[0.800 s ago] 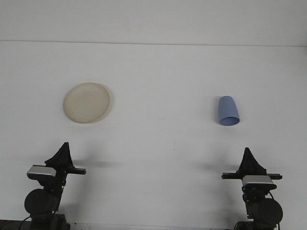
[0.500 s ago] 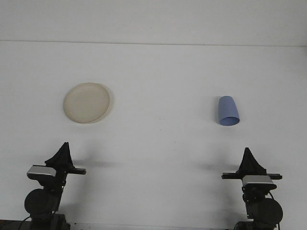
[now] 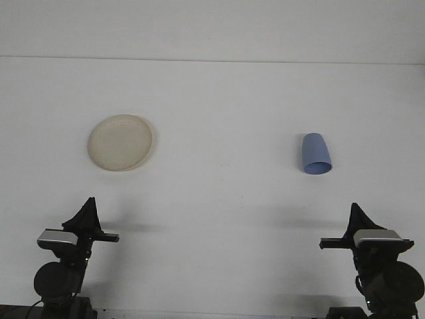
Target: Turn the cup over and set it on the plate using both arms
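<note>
A blue cup (image 3: pixel 315 153) lies on its side on the white table at the right, its open mouth turned toward me. A round cream plate (image 3: pixel 120 142) rests flat on the table at the left, with nothing on it. My left gripper (image 3: pixel 89 201) sits low at the near left edge, well short of the plate. Its fingers meet in a single point, shut on nothing. At the near right edge my right gripper (image 3: pixel 356 207) is likewise shut and empty, in front of the cup and a little to its right.
The white table (image 3: pixel 219 199) runs back to a pale wall, with its far edge (image 3: pixel 212 60) showing as a thin line. The wide stretch between the plate and the cup holds no objects.
My right arm has shifted to the right and slightly up. The left arm, the cup and the plate have not moved.
</note>
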Robot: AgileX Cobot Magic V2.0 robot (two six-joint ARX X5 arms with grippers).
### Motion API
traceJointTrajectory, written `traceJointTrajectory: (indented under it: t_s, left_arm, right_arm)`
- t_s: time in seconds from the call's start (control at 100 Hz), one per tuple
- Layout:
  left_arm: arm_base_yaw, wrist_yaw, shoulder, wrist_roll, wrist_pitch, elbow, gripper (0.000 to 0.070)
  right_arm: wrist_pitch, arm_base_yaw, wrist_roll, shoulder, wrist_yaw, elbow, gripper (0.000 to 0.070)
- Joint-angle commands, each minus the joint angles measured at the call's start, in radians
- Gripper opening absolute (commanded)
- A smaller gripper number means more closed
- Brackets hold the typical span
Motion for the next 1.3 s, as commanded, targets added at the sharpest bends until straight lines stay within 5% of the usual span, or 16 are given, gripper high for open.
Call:
traceJointTrajectory:
  t_s: [0.0, 0.29, 0.72, 0.78, 0.9, 0.95, 1.29]
  left_arm:
    - [0.001, -0.005, -0.001, 0.004, 0.014, -0.019, 0.0011]
    - [0.001, -0.005, -0.001, 0.004, 0.014, -0.019, 0.0011]
    - [0.001, -0.005, -0.001, 0.004, 0.014, -0.019, 0.0011]
    - [0.001, -0.005, -0.001, 0.003, 0.014, -0.019, 0.0011]
    - [0.001, -0.005, -0.001, 0.004, 0.014, -0.019, 0.0011]
    - [0.001, -0.005, -0.001, 0.004, 0.014, -0.019, 0.0011]
    - [0.001, -0.005, -0.001, 0.004, 0.014, -0.019, 0.0011]
  right_arm:
    - [-0.067, 0.000, 0.014, 0.070, -0.002, 0.102, 0.0000]
    - [-0.340, 0.000, 0.013, 0.347, -0.003, 0.402, 0.0000]
    - [-0.438, 0.000, 0.017, 0.419, -0.002, 0.433, 0.0008]
    - [-0.438, 0.000, 0.017, 0.419, -0.002, 0.433, 0.0082]
    - [-0.438, 0.000, 0.017, 0.419, -0.002, 0.433, 0.0399]
    - [-0.438, 0.000, 0.017, 0.419, -0.001, 0.433, 0.0479]
    - [-0.322, 0.000, 0.017, 0.480, 0.002, 0.432, 0.0486]
